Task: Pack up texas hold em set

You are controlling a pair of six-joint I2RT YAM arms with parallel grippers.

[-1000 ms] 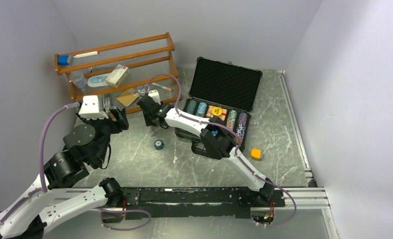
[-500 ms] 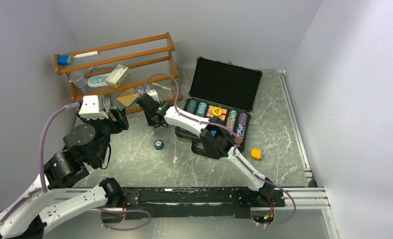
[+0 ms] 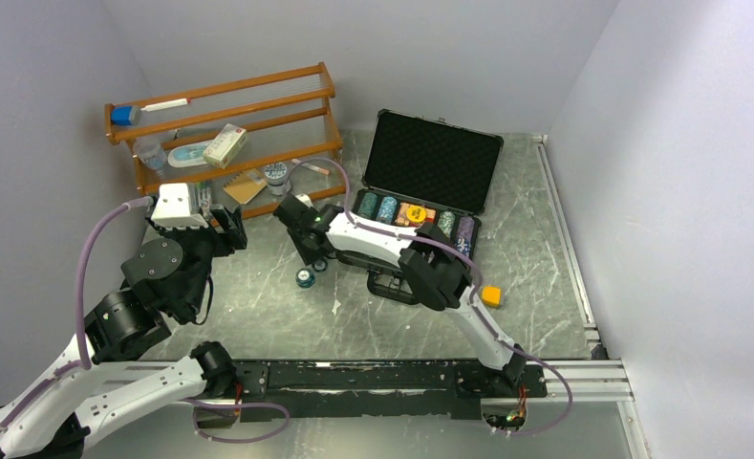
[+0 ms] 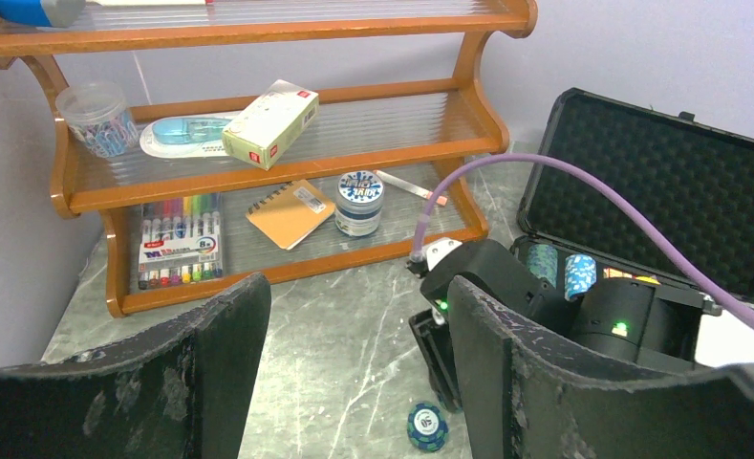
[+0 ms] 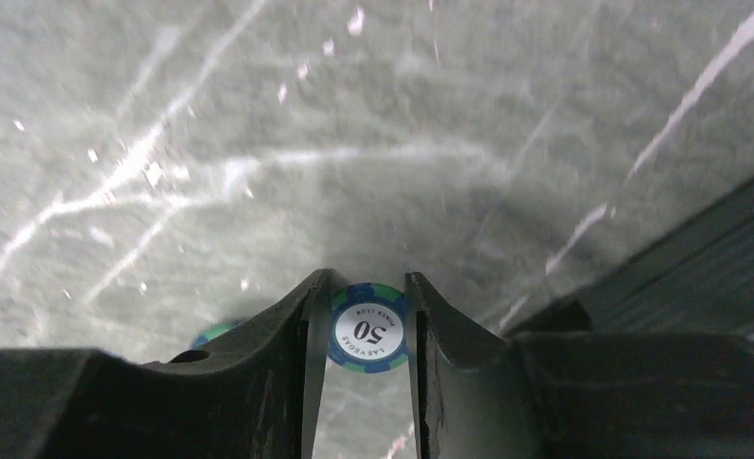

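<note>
**Right gripper** (image 5: 366, 287): jaws narrowed either side of a "50" chip (image 5: 365, 327); whether they clamp it cannot be told. **Left gripper** (image 4: 358, 296): jaws wide apart, empty, at the 9 o'clock side of the table (image 3: 258, 316). **Case** (image 3: 428, 158): lid up, at 2 o'clock from the chip.

Poker chip (image 5: 365, 330), blue-green rim, read "50" and "LAS VEGAS" on its white centre. Second chip (image 4: 427, 426) showed "50" too. Shelf-item labels were too small to read.
</note>
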